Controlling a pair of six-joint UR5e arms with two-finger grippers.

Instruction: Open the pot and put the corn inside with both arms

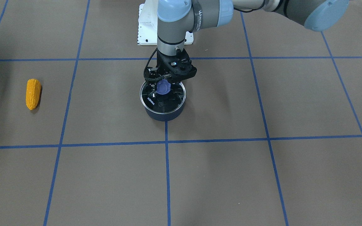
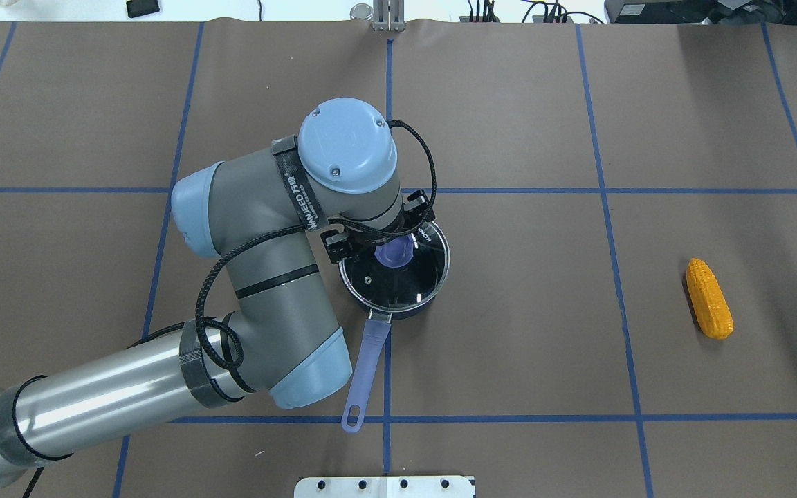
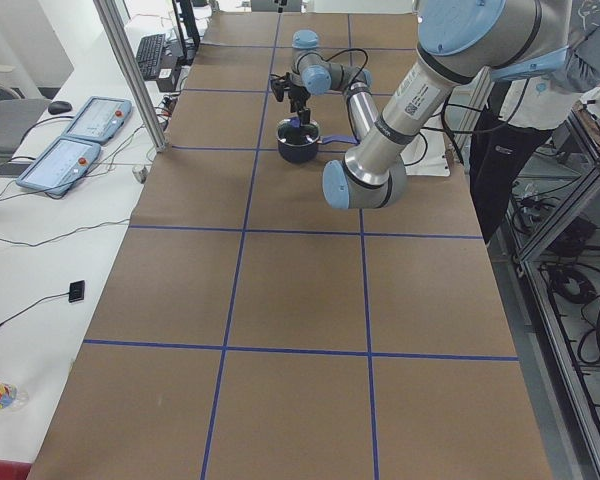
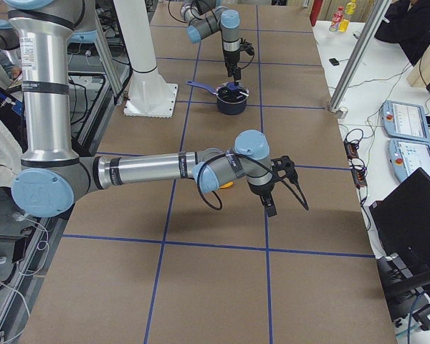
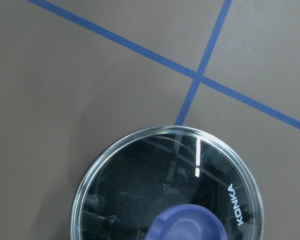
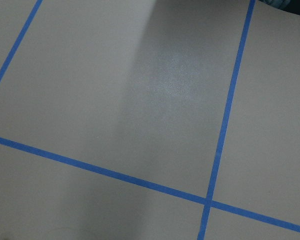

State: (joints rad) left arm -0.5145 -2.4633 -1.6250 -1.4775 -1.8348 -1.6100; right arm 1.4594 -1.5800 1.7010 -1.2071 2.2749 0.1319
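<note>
— Brown paper covers the table (image 1: 231, 172), marked into squares by blue tape (image 1: 167, 175). Where do the pieces sit?

— In the centre is the pot (image 1: 163, 115): small, round, dark navy. Its glass lid (image 1: 154, 103) is on, and the periwinkle handle (image 2: 369, 366) points toward the robot's base. The corn (image 2: 709, 298) lies flat far off on the robot's right, well apart from the pot.

— How does the corn look?

— Orange-yellow, with rows of bumps, tapered at one end. It looks roughly as long as the pot is wide.

— And how will it handle?

— My guess is stiff and light. The bumps should give the fingers some purchase, but it's round and may roll. I'd pinch it across the thick middle, not the taper.

— The lid?

— It's glass, so probably slick and breakable. The blue knob (image 1: 163, 87) is the only sensible place to hold it. The pot looks light enough to shift if the lid drags.

— The grippers?

— The left gripper (image 1: 164, 81) hangs right over the knob, but I can't tell whether its fingers are apart or clamped on it. The right gripper (image 4: 270, 204) shows only in the side view, near the corn, and I can't judge its fingers either.
</note>
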